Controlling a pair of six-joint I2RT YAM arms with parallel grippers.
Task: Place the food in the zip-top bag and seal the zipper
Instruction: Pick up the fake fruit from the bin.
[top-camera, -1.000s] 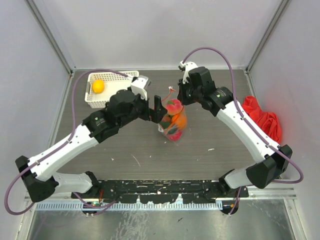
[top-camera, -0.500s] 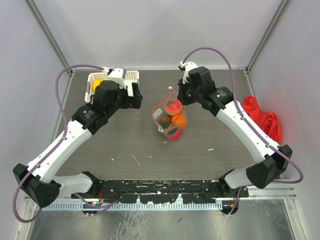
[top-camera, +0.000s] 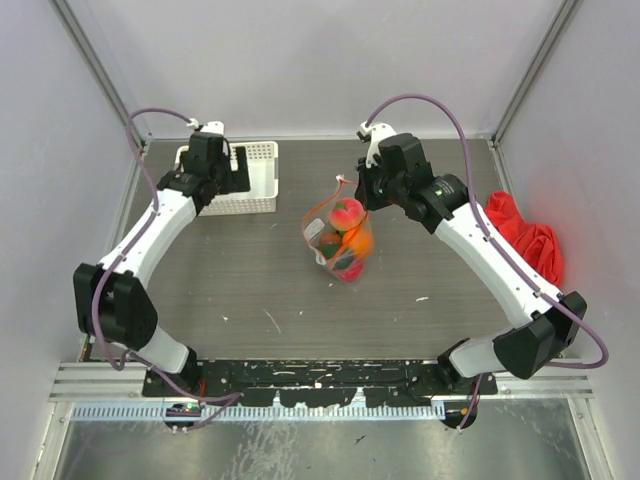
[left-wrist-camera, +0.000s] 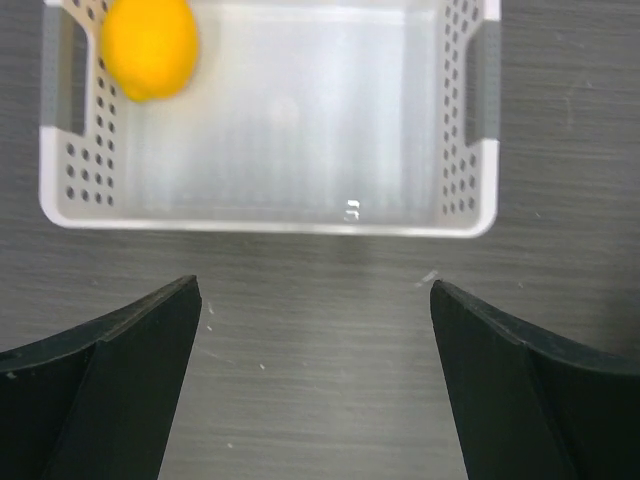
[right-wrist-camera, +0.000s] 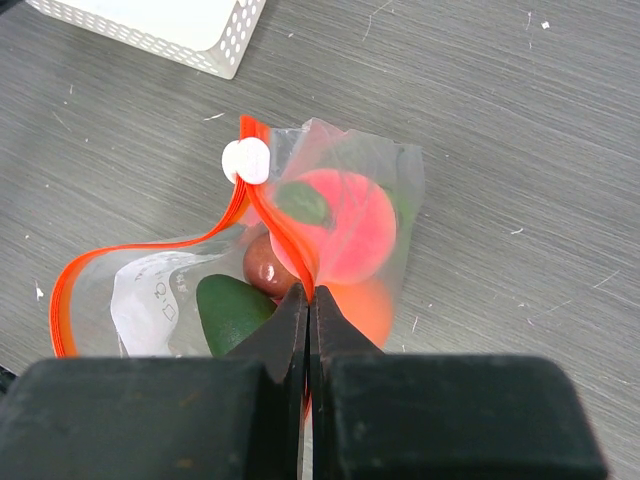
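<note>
The clear zip-top bag (top-camera: 340, 245) hangs mid-table with its mouth open, holding a peach-pink (right-wrist-camera: 350, 225), orange (right-wrist-camera: 365, 305), brown (right-wrist-camera: 265, 265) and dark green fruit (right-wrist-camera: 228, 310). My right gripper (right-wrist-camera: 308, 292) is shut on the bag's orange-red zipper strip (right-wrist-camera: 275, 225), just below the white slider (right-wrist-camera: 246, 160); it also shows in the top view (top-camera: 362, 195). My left gripper (left-wrist-camera: 312, 300) is open and empty, hovering over the table just short of the white basket (left-wrist-camera: 270, 222), which holds a yellow fruit (left-wrist-camera: 150, 48). In the top view the left gripper (top-camera: 243, 168) hides that fruit.
A red cloth (top-camera: 525, 240) lies at the table's right edge. The white basket (top-camera: 255, 190) stands at the back left. Grey walls close in the table on three sides.
My left arm has swung away from the bag, back and to the left, and is now over the basket. The right gripper and the bag have stayed put.
</note>
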